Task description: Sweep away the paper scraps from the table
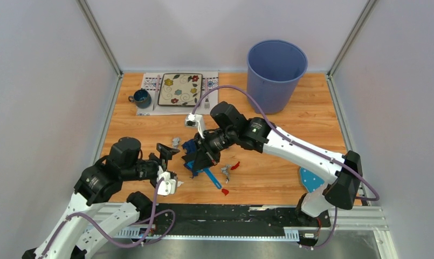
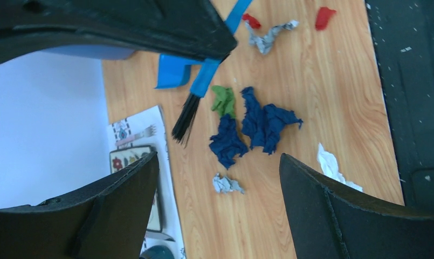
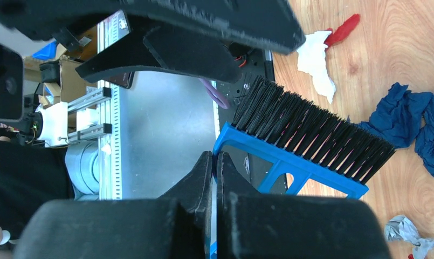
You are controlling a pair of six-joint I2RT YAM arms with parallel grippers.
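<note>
It was a robot lab cell: white panels (image 1: pixel 42 81) in aluminium framing (image 1: pixel 100 36) boxed in the wood-grain counter (image 1: pixel 311 108), a slotted rail (image 1: pixel 231 233) along its front.

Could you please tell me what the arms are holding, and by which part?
Right gripper: blue brush, jaws shut on its blue frame behind the bristles. Left gripper: nothing.

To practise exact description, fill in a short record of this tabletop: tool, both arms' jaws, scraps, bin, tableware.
tool: blue plastic hand brush with black bristles
right jaws: shut on the brush's blue frame behind the bristles
left jaws: open, empty, above the scraps
scraps: crumpled paper scraps, dark blue, green, red, white and grey, scattered on the orange-brown wood-grain table
bin: round blue plastic bin, upright at the far edge, right of centre
tableware: square flowered plate on a patterned white placemat, dark blue mug beside it
</note>
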